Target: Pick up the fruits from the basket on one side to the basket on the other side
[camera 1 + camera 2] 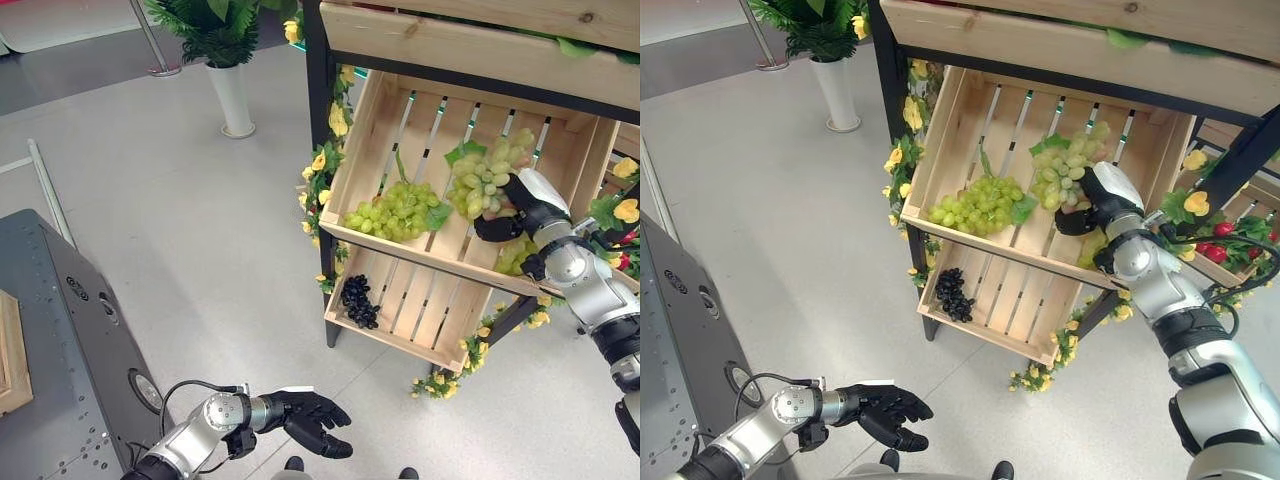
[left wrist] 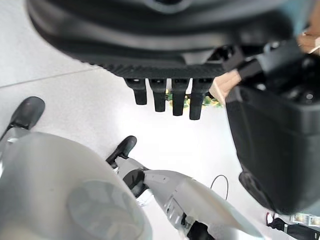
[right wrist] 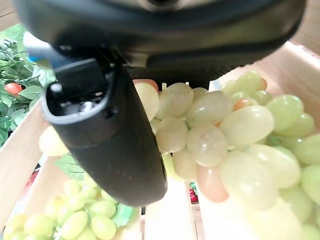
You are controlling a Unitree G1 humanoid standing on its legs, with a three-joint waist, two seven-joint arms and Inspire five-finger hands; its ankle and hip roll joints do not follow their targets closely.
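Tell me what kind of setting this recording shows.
Probably a mock fruit-shop display in a showroom: tiered wooden crates hold green grapes and dark grapes, yellow flowers trim the stand, and a potted plant stands nearby.

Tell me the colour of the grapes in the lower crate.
Dark purple grapes, best in left eye view.

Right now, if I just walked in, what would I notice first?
Probably the right hand closed around a bunch of green grapes above the upper wooden crate. A second green bunch lies in that crate, and dark grapes sit in the lower crate.
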